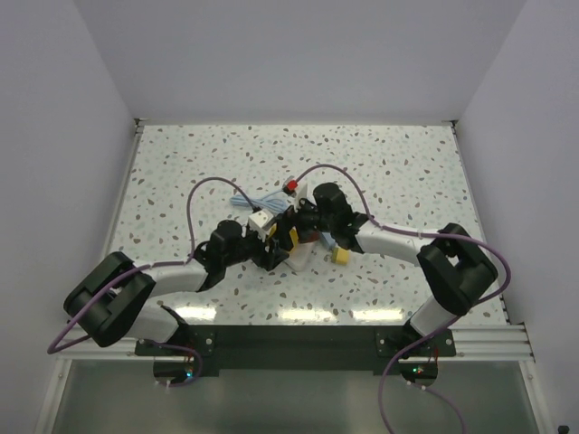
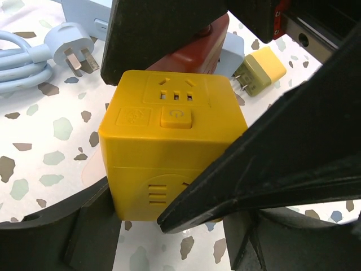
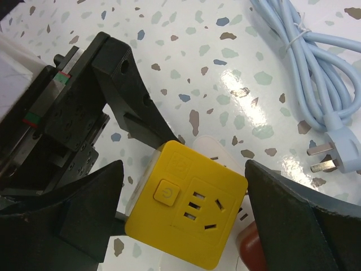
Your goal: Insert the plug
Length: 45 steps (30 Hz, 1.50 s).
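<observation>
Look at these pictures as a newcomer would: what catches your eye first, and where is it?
The bright yellow socket cube stands out at the centre of the table, framed by black gripper fingers. Next comes the pale blue cable, bundled on the speckled top just beyond it, its three-pin plug lying free.

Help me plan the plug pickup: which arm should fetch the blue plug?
Left, probably: the right gripper stands open round the yellow socket cube, seemingly to take it over from the left gripper, which would then be free for the blue plug.
</observation>
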### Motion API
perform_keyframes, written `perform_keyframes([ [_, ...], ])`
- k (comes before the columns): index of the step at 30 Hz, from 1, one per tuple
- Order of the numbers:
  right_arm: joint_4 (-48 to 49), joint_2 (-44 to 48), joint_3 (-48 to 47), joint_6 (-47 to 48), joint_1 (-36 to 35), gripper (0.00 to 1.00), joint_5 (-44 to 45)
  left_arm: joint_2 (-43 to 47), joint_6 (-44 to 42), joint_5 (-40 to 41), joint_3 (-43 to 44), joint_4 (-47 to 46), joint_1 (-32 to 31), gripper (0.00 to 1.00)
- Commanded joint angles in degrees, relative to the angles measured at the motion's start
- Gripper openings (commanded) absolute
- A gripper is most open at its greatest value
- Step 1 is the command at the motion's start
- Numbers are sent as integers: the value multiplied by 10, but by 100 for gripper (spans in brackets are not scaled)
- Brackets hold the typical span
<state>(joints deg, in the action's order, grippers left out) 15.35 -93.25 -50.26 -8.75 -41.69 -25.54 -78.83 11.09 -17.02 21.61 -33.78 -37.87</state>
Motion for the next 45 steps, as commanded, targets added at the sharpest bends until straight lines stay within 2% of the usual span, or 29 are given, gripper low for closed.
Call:
perform_keyframes([
  [1,-80,-16,-7,-37,-24,93,19,8,-15,-20,7,-113,-9,36],
  [3,-96,-16,-13,-43,-24,93,27,9,-14,-15,2,-116,-9,30],
  [4,-109,-15,-19,-48,-24,93,29,12,-14,-12,0,-118,-9,24],
  [6,-117,-13,-21,-54,-24,93,30,17,-14,-7,-8,-122,-9,19],
  [10,-148,-5,-29,-68,-24,94,40,35,-16,1,-30,-153,-10,1],
  [17,-177,-12,-52,-90,-24,95,16,85,-36,22,-67,-198,-19,0],
  [21,-169,-21,-58,-97,-24,93,-7,95,-48,35,-63,-192,-19,0],
  [22,-167,-21,-58,-97,-25,89,-8,94,-49,38,-61,-184,-19,0],
  [24,-175,-19,-62,-92,-23,73,-11,93,-49,51,-61,-182,-20,0],
  [25,-179,-19,-63,-91,-23,57,-6,95,-49,59,-63,-181,-19,3],
  [26,-183,-19,-70,-88,-22,52,-8,95,-46,63,-65,-181,-20,14],
  [27,-184,-24,-72,-84,-16,44,-15,98,-44,65,-67,-182,-20,39],
  [28,-183,-25,-77,-84,-13,41,-27,101,-40,66,-71,-182,-20,50],
  [29,-178,-26,-79,-85,-2,36,-34,107,-38,66,-72,-182,-20,67],
  [30,-174,-28,-83,-86,4,27,-37,111,-37,66,-77,-181,-20,72],
  [31,-172,-28,-86,-86,9,12,-40,115,-34,67,-80,-179,-20,83],
  [32,-169,-26,-92,-85,20,6,-43,124,-33,68,-82,-174,-19,95],
  [33,-168,-23,-97,-84,24,2,-43,128,-32,70,-89,-172,-20,100],
  [41,-173,-14,-150,-69,52,0,-54,176,-1,108,-125,-137,-21,100],
  [45,-174,4,-150,-4,65,0,-106,191,14,86,-133,-107,-21,100],
])
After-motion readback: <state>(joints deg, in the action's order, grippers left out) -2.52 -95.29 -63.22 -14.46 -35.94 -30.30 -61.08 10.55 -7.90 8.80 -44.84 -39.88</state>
